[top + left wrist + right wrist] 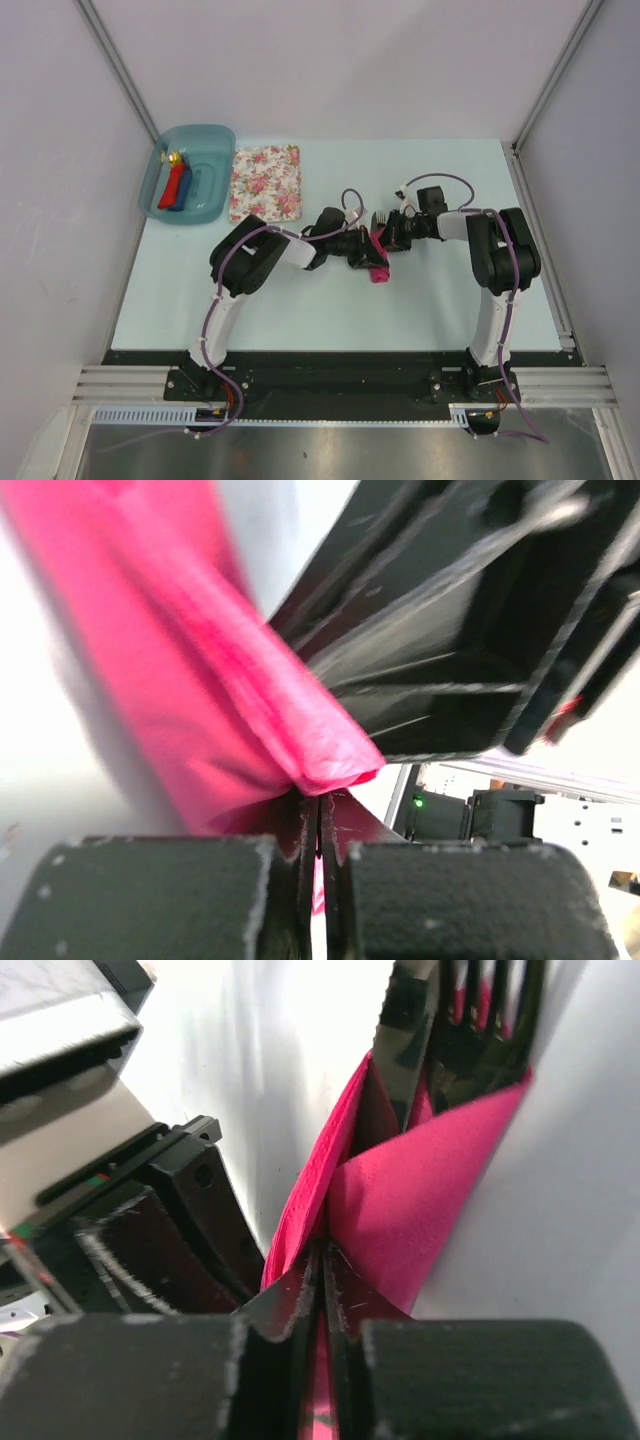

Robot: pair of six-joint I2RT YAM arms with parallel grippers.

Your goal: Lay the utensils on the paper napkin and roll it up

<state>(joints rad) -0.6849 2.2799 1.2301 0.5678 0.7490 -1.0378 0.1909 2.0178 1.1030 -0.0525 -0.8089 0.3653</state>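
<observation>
Only the tips of the fork (488, 1015) and knife (405, 1025) poke out of the folded pink napkin (430, 1195); left jaws and right jaws each pinch its paper tight.

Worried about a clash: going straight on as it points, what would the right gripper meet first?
The paper napkin the right gripper pinches, then likely the fork and knife wrapped inside.

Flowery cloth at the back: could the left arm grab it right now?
Probably not yet. Nothing stands between the left arm and the flowery cloth, but its fingers are pinched shut on the pink napkin, so it would have to let go first.
</observation>
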